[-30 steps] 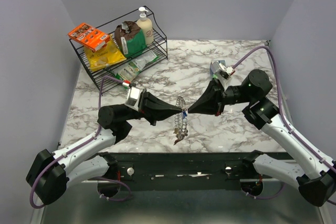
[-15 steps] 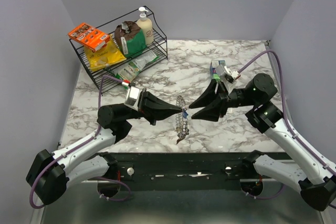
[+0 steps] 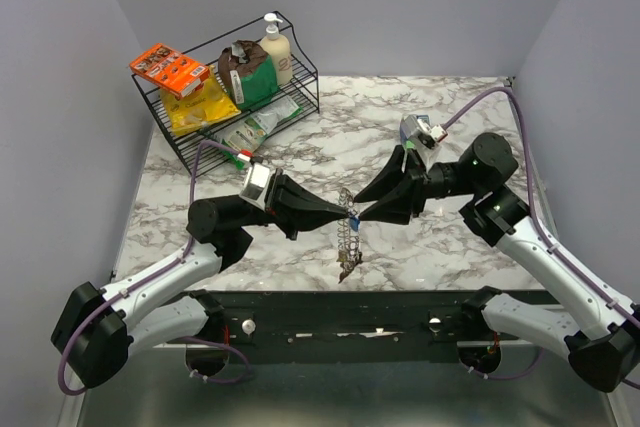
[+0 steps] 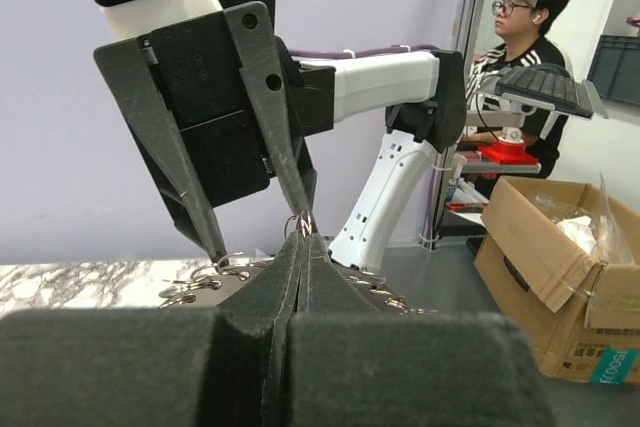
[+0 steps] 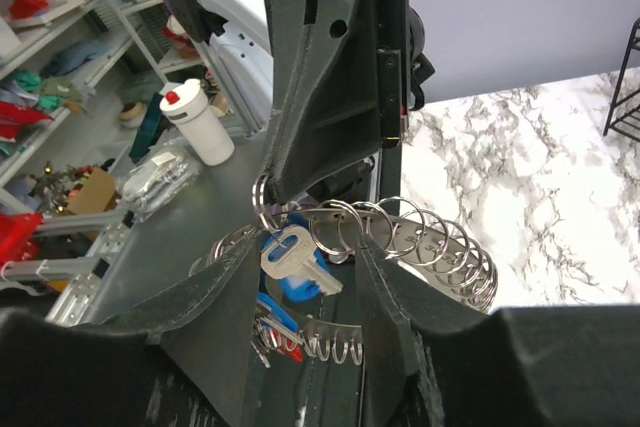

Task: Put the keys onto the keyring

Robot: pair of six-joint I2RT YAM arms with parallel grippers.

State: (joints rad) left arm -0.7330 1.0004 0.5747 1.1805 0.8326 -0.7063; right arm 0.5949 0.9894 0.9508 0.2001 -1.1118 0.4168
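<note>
Above surface (image 3: 400,127): keyring (image 3: 346,242) pinched aloft in shut left claw (image 4: 303,234). At keyring: right claw (image 3: 362,212), clamped a second ago, now parted, straddling blue-headed key (image 5: 292,259). Regrasp likely; threading judged unfinished.

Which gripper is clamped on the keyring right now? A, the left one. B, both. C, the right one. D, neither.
A: the left gripper has its jaws pinched shut on a loop of the keyring, while the right gripper has its jaws apart on either side of a blue-headed key.
</note>
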